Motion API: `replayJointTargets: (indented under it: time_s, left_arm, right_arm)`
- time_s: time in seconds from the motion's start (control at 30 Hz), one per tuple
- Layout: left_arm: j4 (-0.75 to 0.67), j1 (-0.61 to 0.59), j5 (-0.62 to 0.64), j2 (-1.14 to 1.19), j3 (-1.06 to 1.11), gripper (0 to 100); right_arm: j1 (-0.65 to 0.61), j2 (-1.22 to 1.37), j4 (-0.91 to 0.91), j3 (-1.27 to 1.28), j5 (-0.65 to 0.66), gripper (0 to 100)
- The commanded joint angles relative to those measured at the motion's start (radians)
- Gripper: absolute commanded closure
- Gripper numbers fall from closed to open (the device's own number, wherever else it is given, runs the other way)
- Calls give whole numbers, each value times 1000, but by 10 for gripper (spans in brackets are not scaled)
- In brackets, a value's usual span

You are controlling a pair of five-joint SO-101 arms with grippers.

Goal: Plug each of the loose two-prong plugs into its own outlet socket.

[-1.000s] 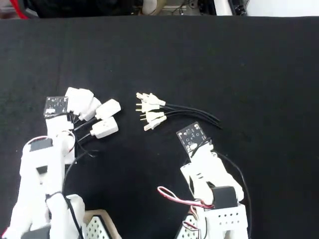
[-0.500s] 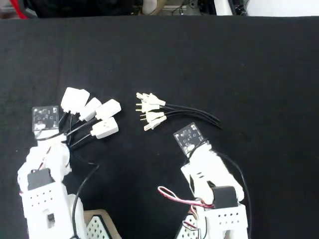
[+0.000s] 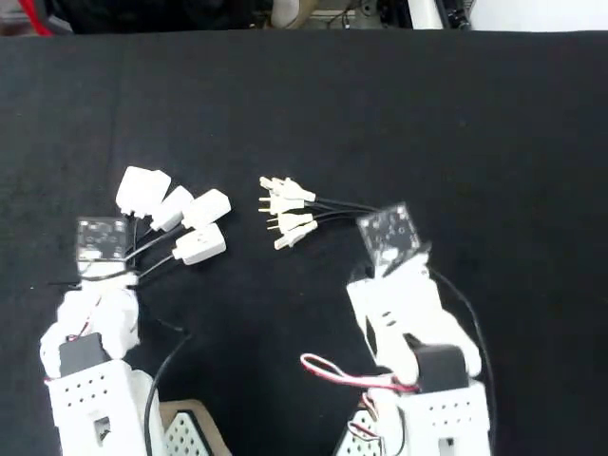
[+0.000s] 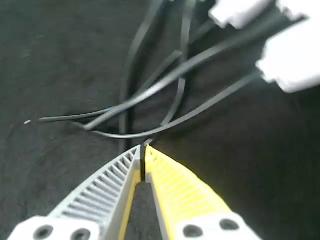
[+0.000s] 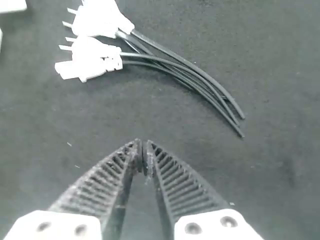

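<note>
Far left: left gripper [image 4: 144, 150] poised over the socket cords [image 4: 180, 75], fingers pressed together; cannot tell whether a cord is nipped between the tips.

Next right: white outlet sockets [image 3: 206, 207] fanned on the black table [image 3: 475, 114], cord ends toward the left arm, probably leaving the faces free for insertion.

Centre: loose two-prong plugs [image 3: 285, 211] bunched near the sockets but apart from them, prongs pointing their way, none seated.

Right: right gripper [image 5: 143, 150] near the plug cords [image 5: 200, 85], fingers closed on nothing, likely staged for a pick.
</note>
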Motion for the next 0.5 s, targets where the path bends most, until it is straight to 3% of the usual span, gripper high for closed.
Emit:
replayJointTargets:
  time_s: [0.0,0.13,0.23,0.4,0.47]
  left_arm:
    - [9,28,-71,-9,5,966]
    - [51,21,-77,-9,7,966]
    - [87,21,-153,-11,21,966]
    - [98,25,-183,-11,25,967]
    - [98,21,-183,-11,27,967]
  right_arm:
    - [-71,222,-80,-151,-120,982]
    - [-173,438,-193,-246,-227,982]
    - [-199,564,-290,-283,-334,982]
    - [-216,760,-400,-326,-354,861]
    - [-232,842,-416,-375,-414,865]
